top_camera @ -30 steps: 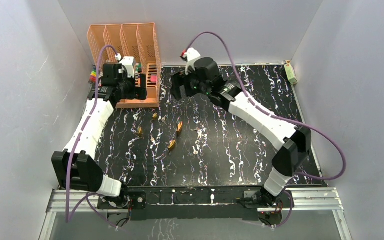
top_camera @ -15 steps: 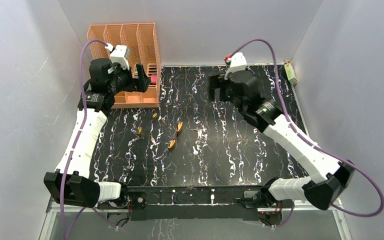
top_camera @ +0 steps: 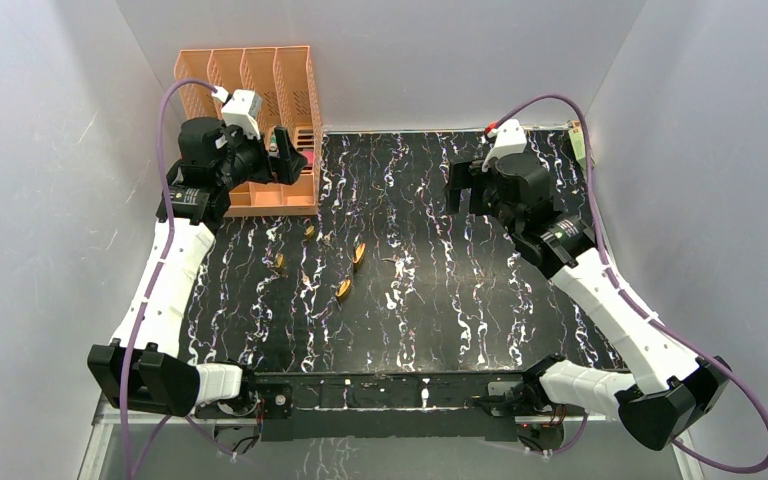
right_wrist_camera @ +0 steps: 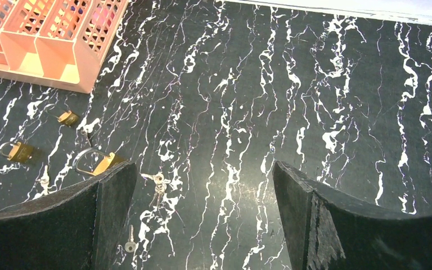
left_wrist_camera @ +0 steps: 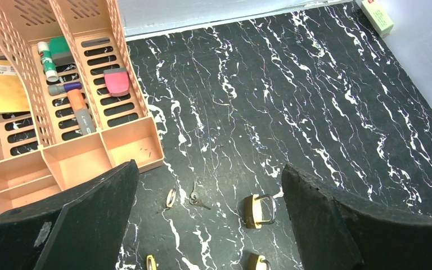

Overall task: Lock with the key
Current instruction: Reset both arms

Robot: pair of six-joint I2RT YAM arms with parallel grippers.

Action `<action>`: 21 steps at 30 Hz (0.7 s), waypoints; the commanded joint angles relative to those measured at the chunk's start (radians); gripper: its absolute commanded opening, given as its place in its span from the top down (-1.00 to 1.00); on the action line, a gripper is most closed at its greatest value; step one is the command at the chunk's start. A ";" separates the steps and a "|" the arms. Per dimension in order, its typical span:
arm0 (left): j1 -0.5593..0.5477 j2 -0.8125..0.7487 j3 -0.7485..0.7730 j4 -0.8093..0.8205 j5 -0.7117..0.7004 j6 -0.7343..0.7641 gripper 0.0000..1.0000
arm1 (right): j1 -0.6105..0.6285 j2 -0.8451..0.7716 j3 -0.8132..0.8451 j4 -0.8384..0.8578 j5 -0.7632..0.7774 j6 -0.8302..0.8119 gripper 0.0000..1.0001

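Both my claws hang released and empty above the far half of the bench (top_camera: 560,180). My left claw (top_camera: 282,160) sits over the front of the orange rack (top_camera: 245,85); my right claw (top_camera: 463,190) is well to the right of the rack, near the back.

The padlocks and keys lie loose in a cluster just in front of the rack, toward my bases. From the left wrist I see one padlock (left_wrist_camera: 257,210) with its shackle standing away from the brass body, and a key bunch (left_wrist_camera: 195,198) just beside it on the rack side. From the right wrist another padlock (right_wrist_camera: 98,162) lies with a wide shackle loop pointing toward the rack, and keys (right_wrist_camera: 158,181) close by on its far side from the rack.

Whether any shackle is snapped home I cannot tell; they are too small.

The cluster lies below and in front of my left claw, which I judge the nearer; from my right claw it lies off toward the rack side.
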 commanded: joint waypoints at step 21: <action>0.004 -0.077 -0.009 0.006 0.049 -0.014 -0.97 | -0.014 -0.070 0.008 0.054 -0.074 0.020 -0.97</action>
